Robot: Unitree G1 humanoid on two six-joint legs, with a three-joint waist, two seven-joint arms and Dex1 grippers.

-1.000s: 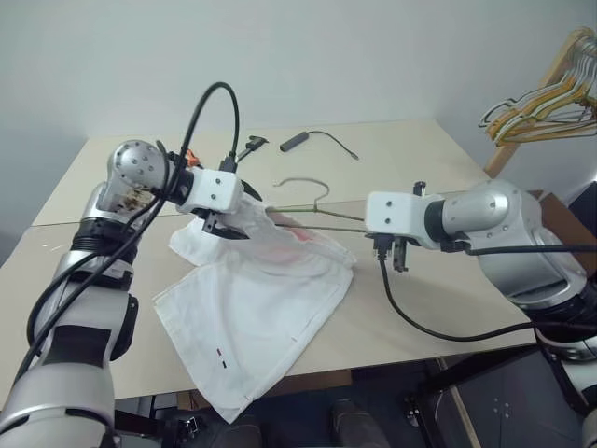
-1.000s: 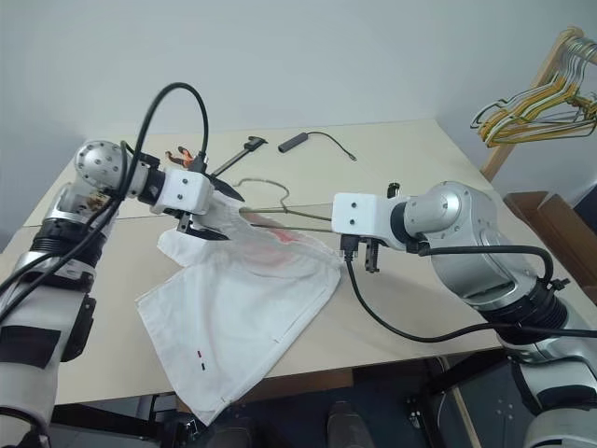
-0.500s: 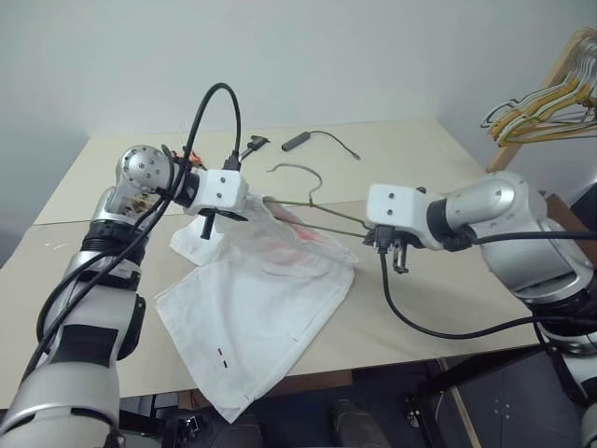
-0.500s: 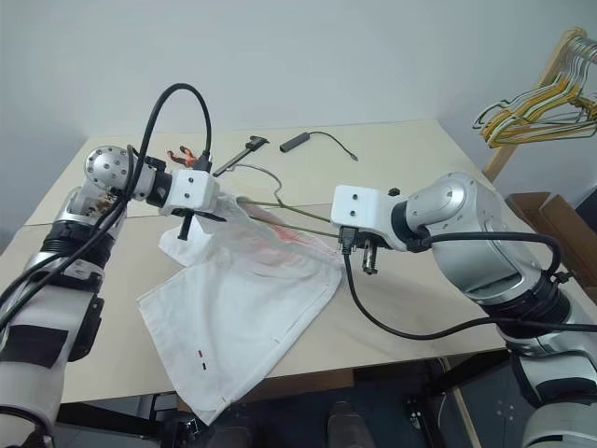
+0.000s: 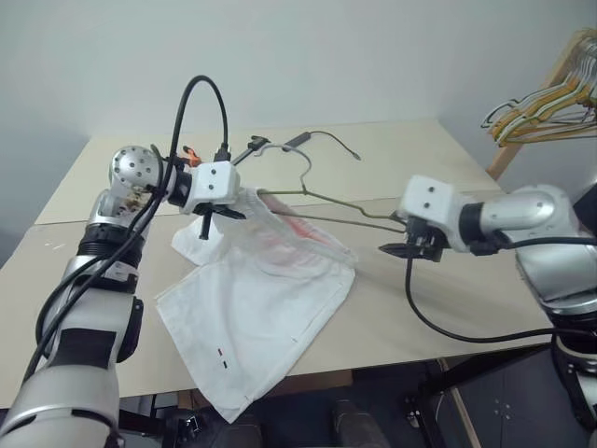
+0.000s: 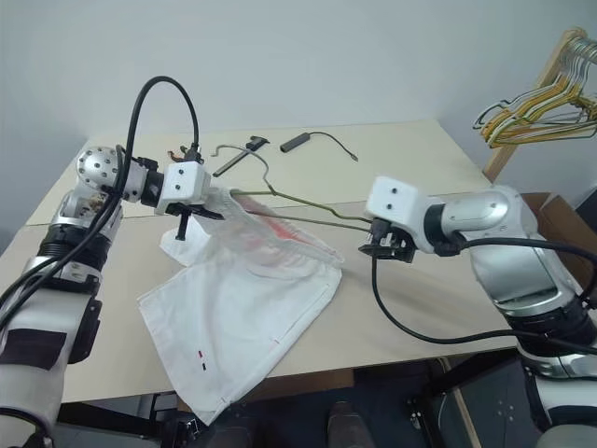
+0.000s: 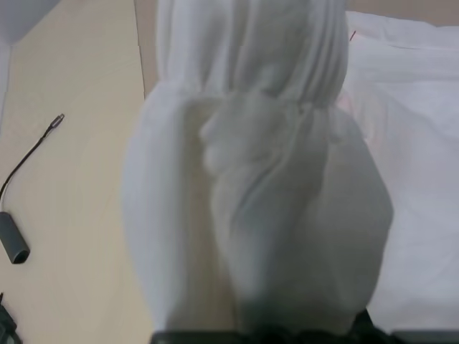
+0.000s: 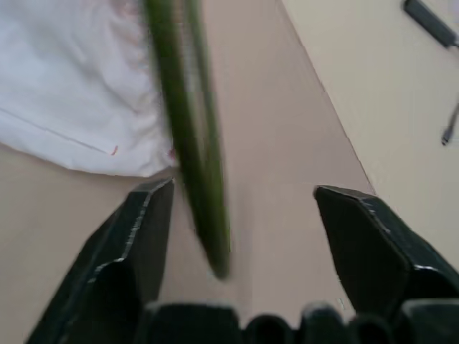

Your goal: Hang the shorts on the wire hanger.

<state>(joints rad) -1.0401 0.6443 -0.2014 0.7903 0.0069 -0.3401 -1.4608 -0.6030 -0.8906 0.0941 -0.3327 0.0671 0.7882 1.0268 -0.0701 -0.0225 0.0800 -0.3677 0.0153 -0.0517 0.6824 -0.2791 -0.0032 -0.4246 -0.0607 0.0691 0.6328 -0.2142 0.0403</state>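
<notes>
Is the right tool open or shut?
Open. In the right wrist view the right tool has its fingers spread wide, and the hanger wire passes between them without touching.

Soft even light, faint shadows, perhaps motion-blurred wire hanger (image 8: 188, 136) up close

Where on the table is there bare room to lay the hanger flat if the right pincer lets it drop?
Bare tabletop lies beside and in front of the right pincer, right of the shorts. The back strip is partly free between the cable and the right edge. The left-centre is crowded by the shorts, wire hanger and left pincer.
</notes>
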